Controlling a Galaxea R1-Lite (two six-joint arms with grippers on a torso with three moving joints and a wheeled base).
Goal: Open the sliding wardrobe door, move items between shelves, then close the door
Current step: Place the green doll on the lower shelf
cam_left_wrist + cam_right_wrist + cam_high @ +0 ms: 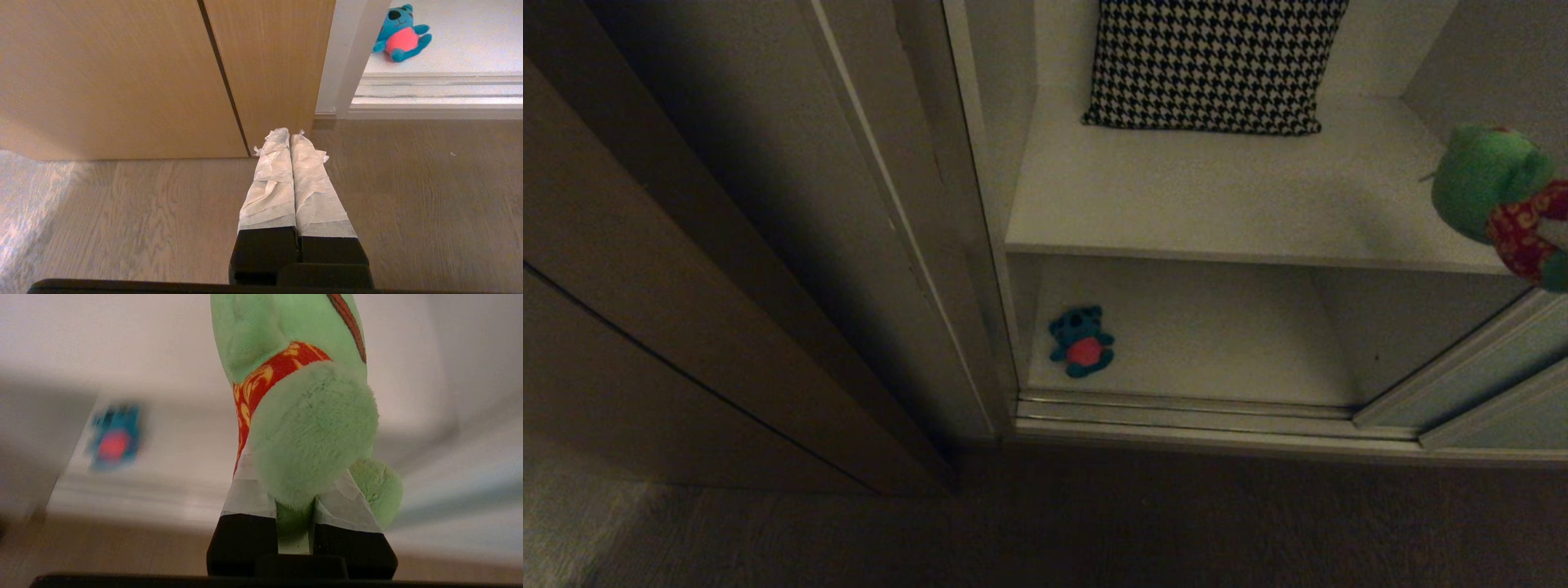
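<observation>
My right gripper (296,486) is shut on the green frog (310,428), gripping the plush low on its body. In the head view only the frog (1494,192) shows, hanging at the right edge, just above the right end of the upper shelf (1176,204). The teal-blue bear (1081,341) lies at the left front of the lower shelf (1217,343) and also shows in the left wrist view (400,34). The sliding wardrobe door (1470,367) stands to the right of the open compartment. My left gripper (290,136) is shut and empty, low over the floor.
A black-and-white houndstooth cushion (1213,61) leans at the back of the upper shelf. Brown wooden panelling (122,73) stands left of the wardrobe. The door tracks (1176,412) run along the compartment's front edge, above the wood floor (408,183).
</observation>
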